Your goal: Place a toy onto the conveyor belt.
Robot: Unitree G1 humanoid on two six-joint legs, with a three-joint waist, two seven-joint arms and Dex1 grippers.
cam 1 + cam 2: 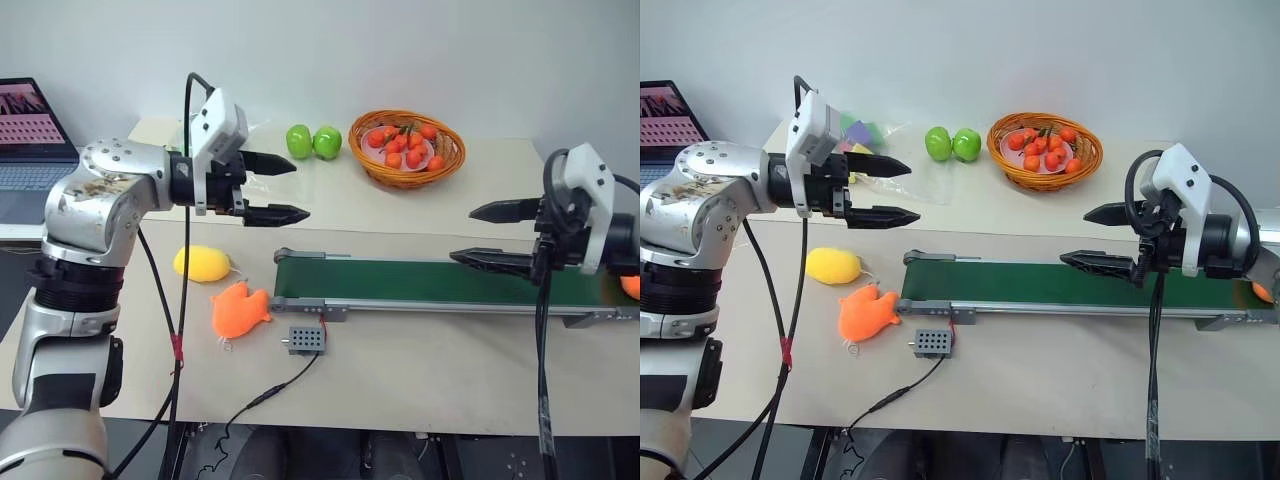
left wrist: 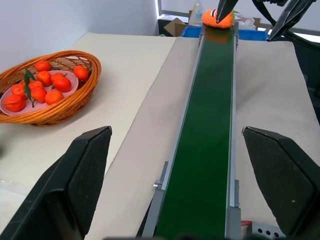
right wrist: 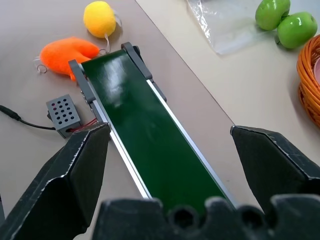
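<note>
Left wrist view looks straight down the conveyor belt (image 2: 207, 130), and at its far end sits the toy (image 2: 216, 18), a small orange plush resting on the green surface beneath the right gripper (image 2: 250, 20). That gripper hangs released above it, fingers spread, gripping nothing. The left gripper (image 1: 283, 188) is also spread wide and empty, raised over the bench (image 1: 420, 370) near the belt's other end. The placing looks done to me. A yellow plush (image 1: 202, 263) and a flat orange one (image 1: 240, 310) lie untouched beside the belt.
</note>
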